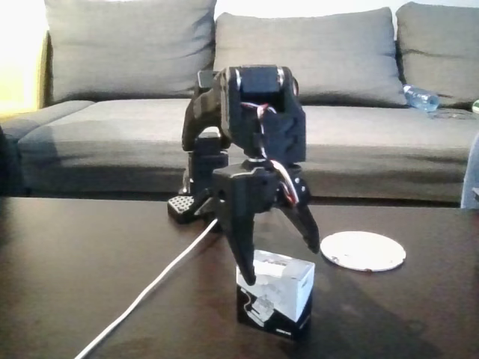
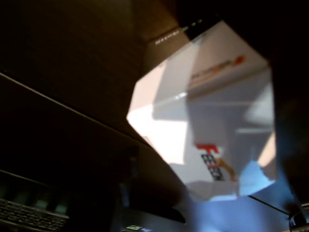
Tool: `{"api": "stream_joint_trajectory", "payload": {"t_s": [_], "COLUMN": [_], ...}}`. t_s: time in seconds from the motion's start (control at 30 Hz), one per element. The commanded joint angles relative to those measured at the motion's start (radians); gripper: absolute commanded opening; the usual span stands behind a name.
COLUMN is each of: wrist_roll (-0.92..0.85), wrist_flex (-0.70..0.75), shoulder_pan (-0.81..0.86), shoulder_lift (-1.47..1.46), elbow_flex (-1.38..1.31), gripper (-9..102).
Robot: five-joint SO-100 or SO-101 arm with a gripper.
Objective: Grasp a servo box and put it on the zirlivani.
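One small cardboard servo box (image 1: 275, 293), white on top and black lower down with a printed servo picture, sits on the dark tabletop (image 1: 90, 284) near the front edge in the fixed view. The black two-finger hand (image 1: 281, 262) is spread wide right over it: one finger tip (image 1: 245, 271) looks to be touching or just shy of the box's top left corner, the other (image 1: 310, 238) hangs up and off to the right, clear of the box. So nothing's gripped yet. In the wrist view the box (image 2: 207, 121) is close up, blurry and turned corner-on, so the fingers aren't lined up square with its faces as far as I can tell.

That's my worry. If the hand closes on a corner instead of flat sides, the box could twist or squirt out, and the low finger may shove it first.

Flat round white disc (image 1: 363, 250), the zirlivani, lies just beside and behind the box to the right. A white cable (image 1: 150, 292) runs across the tabletop on the left, a grey sofa (image 1: 112, 127) behind.
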Motion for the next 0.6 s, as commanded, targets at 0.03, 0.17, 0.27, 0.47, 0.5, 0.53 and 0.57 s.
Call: {"api": "stream_joint_trajectory", "payload": {"t_s": [0.03, 0.17, 0.27, 0.47, 0.5, 0.53, 0.57], "wrist_roll": [0.003, 0.006, 0.018, 0.021, 0.023, 0.023, 0.023], "wrist_flex": [-0.006, -0.043, -0.055, -0.048, -0.046, -0.046, -0.046], "shoulder_pan": [-0.003, -0.005, -0.005, -0.015, -0.015, -0.017, -0.017], "shoulder_lift": [-0.035, -0.078, -0.08, -0.077, -0.077, -0.077, -0.077], "elbow_flex": [-0.018, -0.02, -0.02, -0.02, -0.02, -0.02, -0.02], "gripper": [44, 44, 44, 26, 21, 18, 18]}}
